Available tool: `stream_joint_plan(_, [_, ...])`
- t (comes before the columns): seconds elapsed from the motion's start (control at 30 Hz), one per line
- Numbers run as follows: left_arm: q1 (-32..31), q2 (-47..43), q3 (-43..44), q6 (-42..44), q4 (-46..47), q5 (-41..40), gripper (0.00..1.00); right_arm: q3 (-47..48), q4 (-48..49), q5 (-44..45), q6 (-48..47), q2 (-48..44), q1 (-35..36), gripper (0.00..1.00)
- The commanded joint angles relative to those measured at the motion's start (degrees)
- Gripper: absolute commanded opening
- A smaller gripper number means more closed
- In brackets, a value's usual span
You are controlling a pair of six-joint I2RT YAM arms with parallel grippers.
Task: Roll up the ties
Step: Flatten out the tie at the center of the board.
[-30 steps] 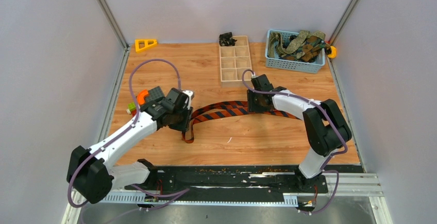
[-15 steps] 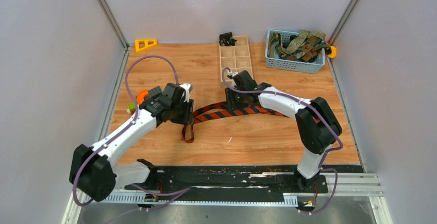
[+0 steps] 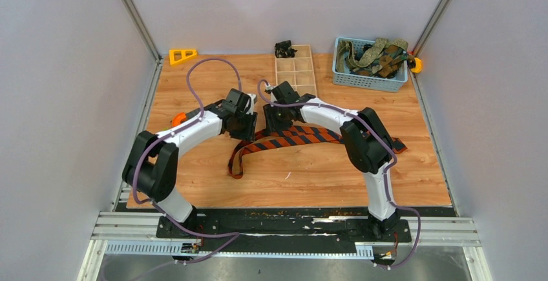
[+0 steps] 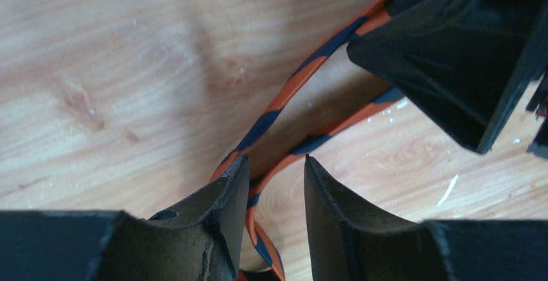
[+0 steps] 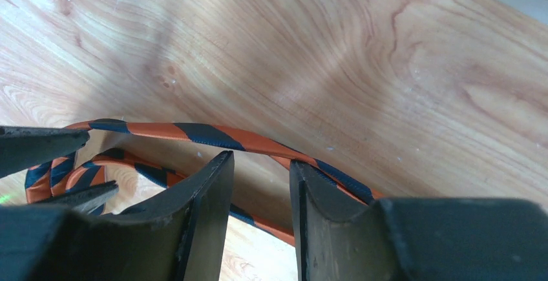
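An orange and dark navy striped tie (image 3: 304, 135) lies curved across the middle of the table, its left end doubled back into a loop. Both grippers meet over that left part. My left gripper (image 3: 249, 126) stands open, and in the left wrist view a strip of the tie (image 4: 284, 93) runs on edge between its fingers (image 4: 226, 216), closer to the left one. My right gripper (image 3: 274, 123) is open too. In the right wrist view the tie (image 5: 194, 134) arcs just past its fingertips (image 5: 323, 203). More ties, olive and brown, fill a blue basket (image 3: 368, 79).
A pale compartment tray (image 3: 295, 77) stands just behind the grippers, with a dark bundle (image 3: 284, 48) at its far end. A yellow triangle (image 3: 183, 55) sits at the back left. A small orange object (image 3: 176, 119) lies by the left arm.
Both grippers have moved toward the far middle of the table. The right one slid left along the tie, uncovering its right end. The left one moved right to meet it.
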Motion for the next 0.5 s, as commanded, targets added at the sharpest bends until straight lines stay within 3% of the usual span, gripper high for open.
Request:
stream_joint_plan(0.0, [2.15,4.49,4.27,2.97,1.67,1.37,0.43,4.79,-1.46,-0.32,-1.17,2.48,-0.81,0.38])
stream_joint_plan(0.3, [5.21,13.28,9.79,3.73,0.14,1.88,0.42,8.93,-4.26,-2.86,-1.45,7.42,-2.16,0.38])
stream_joint_plan(0.47, [6.08,15.82,10.90,4.04,-1.09,3.92,0.40,5.67,-4.45,-3.84,-1.13,6.22,-2.24,0.38])
